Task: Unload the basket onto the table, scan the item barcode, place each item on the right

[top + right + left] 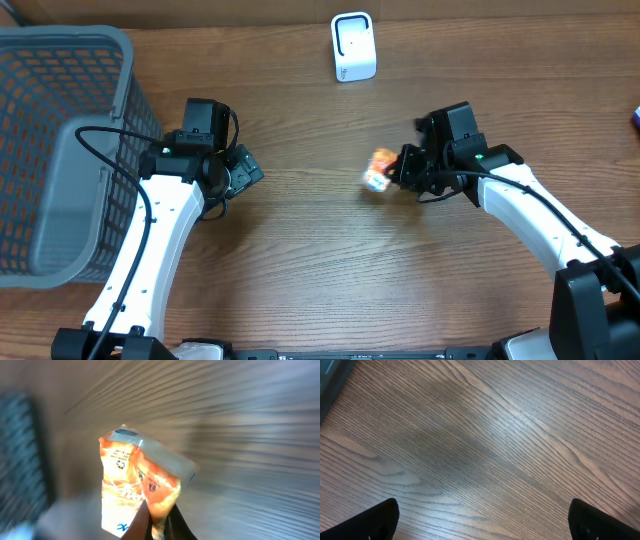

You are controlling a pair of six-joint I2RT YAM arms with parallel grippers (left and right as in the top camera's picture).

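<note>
Right wrist view: my right gripper [156, 522] is clamped on the orange snack packet [137, 480], center frame. Left gripper [482, 520] is spread wide over the table [485, 435]. Overhead: white scanner [353, 47] top center, grey basket [60, 150] far left.

A mock shop checkout: a grey shopping basket [60, 85] and white scanner [353, 47] on a wood-grain table [330, 270].
</note>
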